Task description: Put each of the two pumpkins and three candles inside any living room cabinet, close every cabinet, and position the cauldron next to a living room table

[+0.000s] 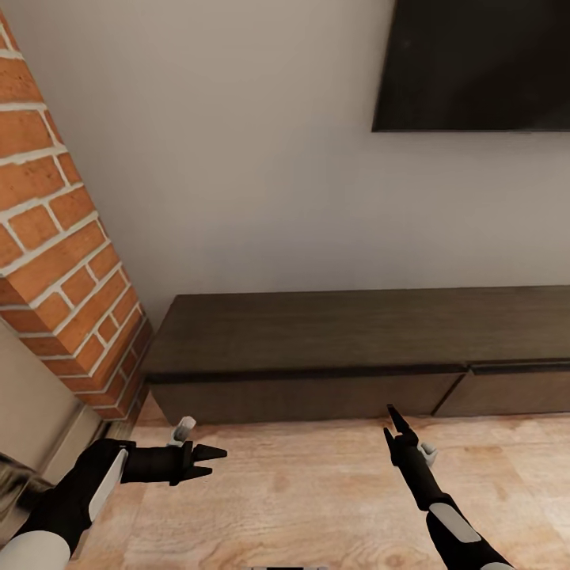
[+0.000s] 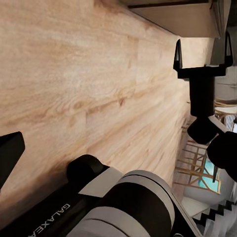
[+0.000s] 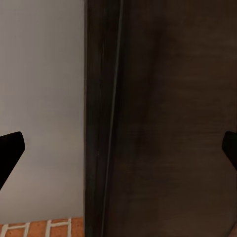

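Nearest the robot, both arms were held low over the wood plank floor [image 1: 317,491], w/ nothing in either gripper. Left gripper [image 1: 212,461] pointed sideways toward the right arm, its two black fingers a little apart, approx. half open, empty. In the left wrist view one dark fingertip [image 2: 10,153] showed at the edge, floor planks ran beyond it, and the right gripper [image 2: 203,52] appeared across the way w/ both fingers spread wide & nothing between. Right gripper [image 1: 393,421] in the head view pointed fwd at the cabinet, fingers seen nearly edge-on there, so its spread read better from the left wrist view. Right wrist view had a black fingertip [image 3: 10,150] at each side edge, well apart, w/ the dark cabinet [image 3: 168,123] ahead, pale wall beside it & a bit of brick at one corner. Beyond the grippers, the cabinet [image 1: 356,348], long, low, dark brown, stood against the wall w/ its drawer fronts [image 1: 301,396] shut flush; its top surface bare where visible. To the left, a red brick column [image 1: 55,237] rose next to the cabinet's end. Farthest, the grey wall [image 1: 253,158] carried a black screen [image 1: 475,63] at upper right.
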